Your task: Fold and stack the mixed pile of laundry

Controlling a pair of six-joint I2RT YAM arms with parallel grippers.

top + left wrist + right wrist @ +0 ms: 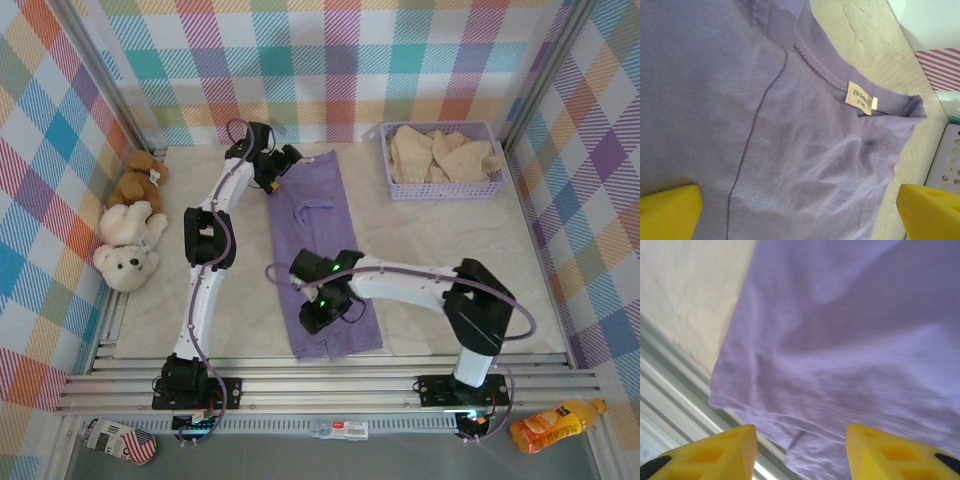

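The lavender-purple shirt (320, 250) lies flat as a long folded strip down the middle of the table. My left gripper (277, 168) hovers over its far collar end; in the left wrist view the gripper (800, 215) is open above the cloth near the white neck label (860, 98). My right gripper (323, 313) is over the near end of the strip, and in the right wrist view it (802, 455) stands open above the shirt's hem (840, 415), holding nothing. The cream-beige garment (443, 154) lies bunched in the basket.
The lavender mesh basket (390, 185) stands at the back right. A brown teddy bear (137, 180) and a cream one (126, 246) sit along the left wall. Metal rails (330, 385) run along the near edge, close under the shirt's hem. An orange bottle (555, 424) lies beyond them.
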